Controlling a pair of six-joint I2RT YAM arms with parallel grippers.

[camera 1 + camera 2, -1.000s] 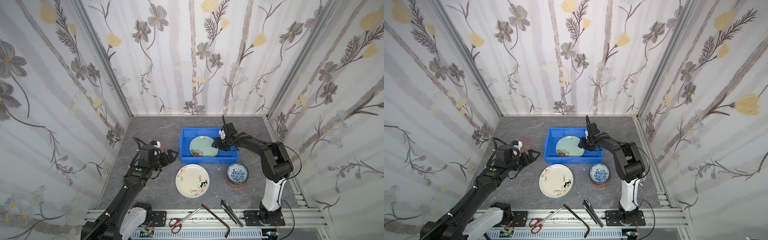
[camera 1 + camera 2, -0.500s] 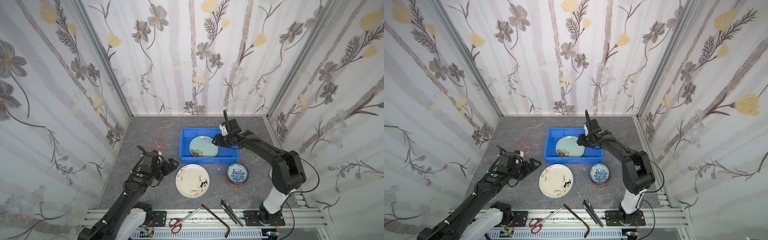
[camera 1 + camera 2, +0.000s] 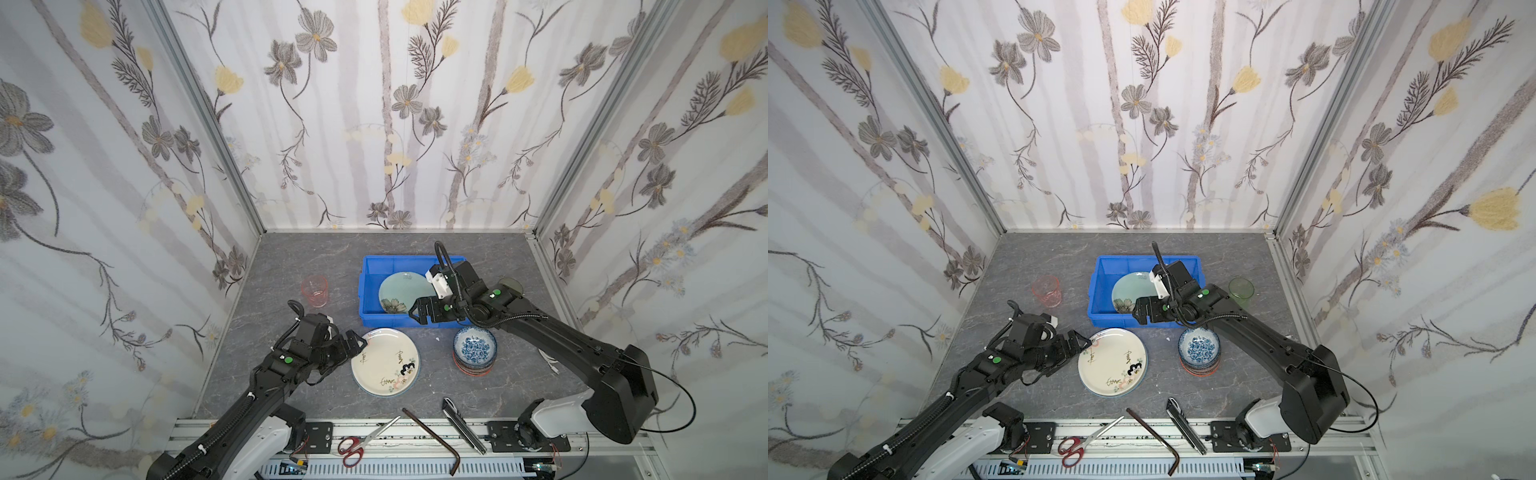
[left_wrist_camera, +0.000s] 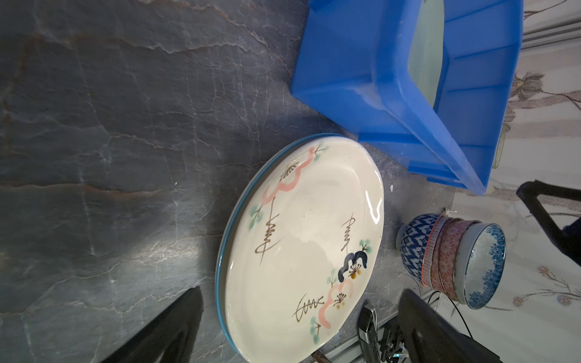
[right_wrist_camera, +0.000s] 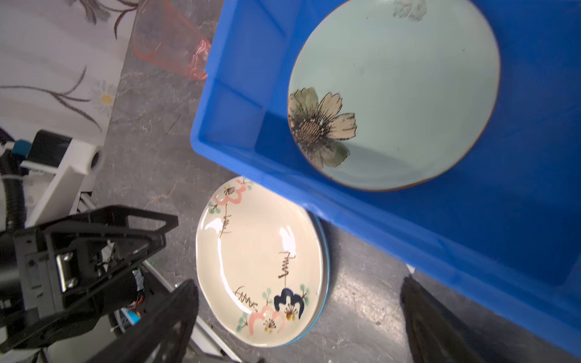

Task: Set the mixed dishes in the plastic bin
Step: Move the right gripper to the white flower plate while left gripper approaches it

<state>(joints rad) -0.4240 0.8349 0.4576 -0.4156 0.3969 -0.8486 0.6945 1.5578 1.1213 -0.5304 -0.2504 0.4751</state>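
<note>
Flowered wallpaper closes in three sides of the grey marbled tabletop (image 3: 291, 266). Farthest left we see a clear pink tumbler (image 3: 314, 291) standing upright, well apart from the other dishes. Nearer the front, the left gripper (image 3: 354, 341) reaches toward the left rim of the white scribbled plate (image 3: 385, 360). Its fingers are spread wide and grasp nothing, and we cannot tell whether a fingertip touches that rim. Both wrist views show us that this plate lies on top of a blue-edged plate (image 4: 226, 232), of which only a thin rim peeks out. Just behind the two plates sits the plastic bin (image 3: 370, 286), bright blue, and the mint-green flowered plate (image 3: 401, 289) lies inside it. Over the bin's near wall hangs the right gripper (image 3: 417, 311), with its fingers released wide apart and nothing between them. Right of that, on the tabletop beside the bin's front corner, we find a stack of small bowls (image 3: 474, 348) with the blue floral one on top. A clear green tumbler (image 3: 1241, 291) stands to the right of the bin, partly hidden behind the right arm.
</note>
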